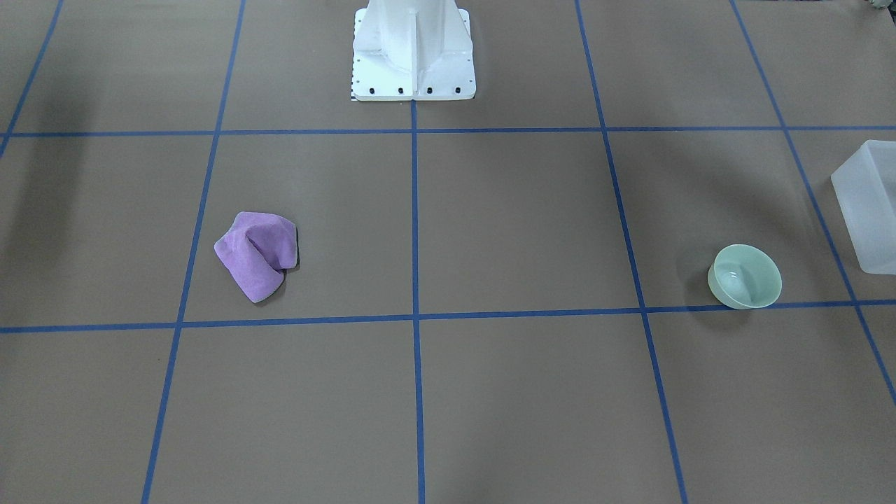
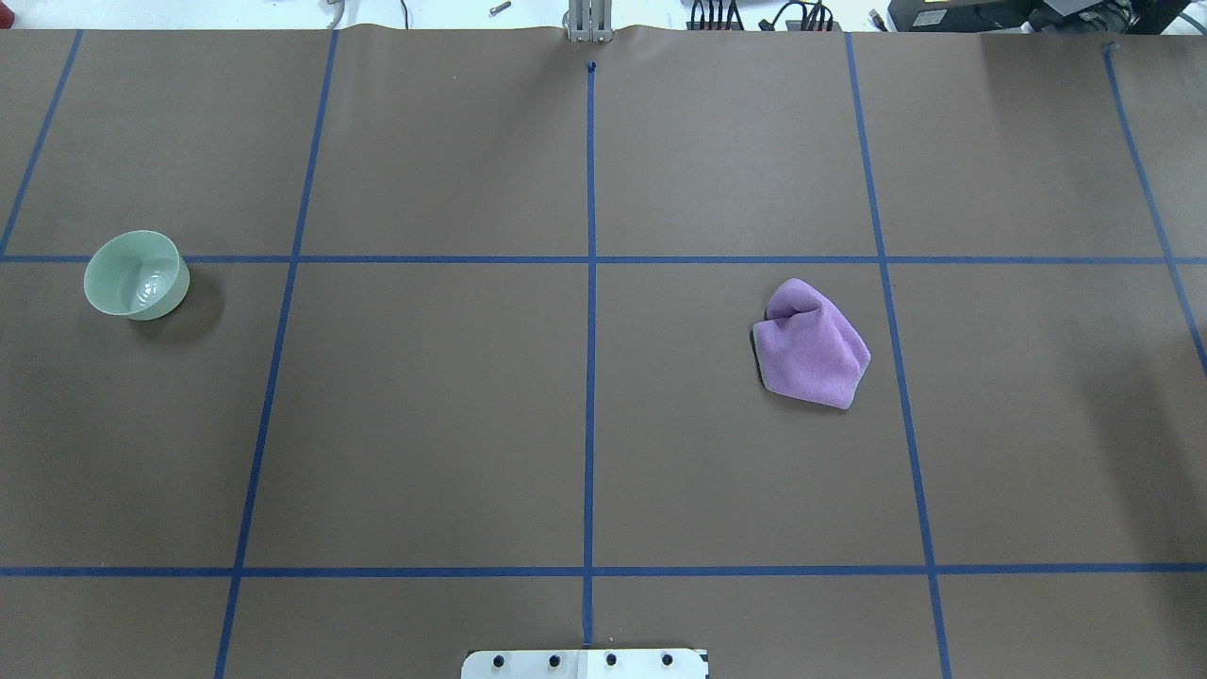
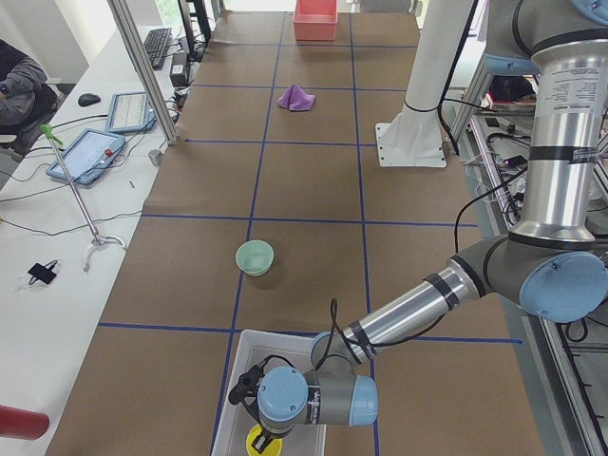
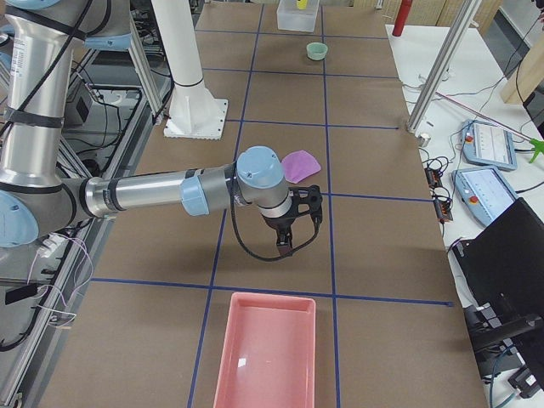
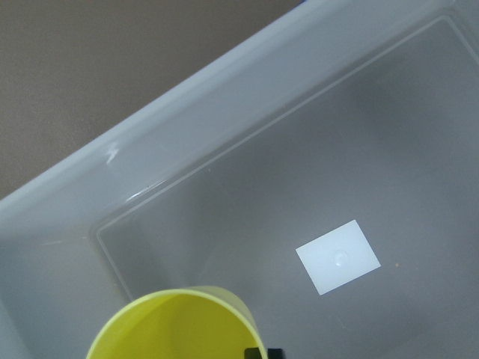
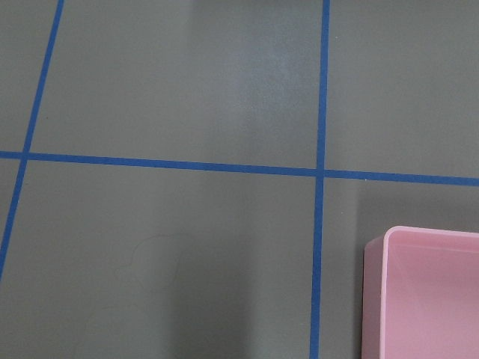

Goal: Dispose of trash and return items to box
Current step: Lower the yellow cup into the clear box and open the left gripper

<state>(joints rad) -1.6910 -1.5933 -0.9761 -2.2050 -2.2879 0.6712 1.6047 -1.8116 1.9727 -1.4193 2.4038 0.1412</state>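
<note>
One yellow cup (image 5: 176, 325) inside the walls of the frosted white bin (image 5: 187, 127), under the left pincer (image 3: 256, 427), grip impossible to tell. Could topple or bounce if released high or nudged on withdrawal. Mint-green bowl (image 1: 744, 276) on the counter (image 1: 490, 392) near the bin; right pincer (image 4: 286, 245) empty.

My surface (image 2: 424, 424) is brown paper, gridded with blue tape lines (image 2: 590, 377). Along one side runs a white desk (image 3: 38, 323) bearing tablets (image 3: 87, 154) and a keyboard (image 3: 157, 46); an aluminium post (image 3: 144, 66) stands at its edge.
</note>
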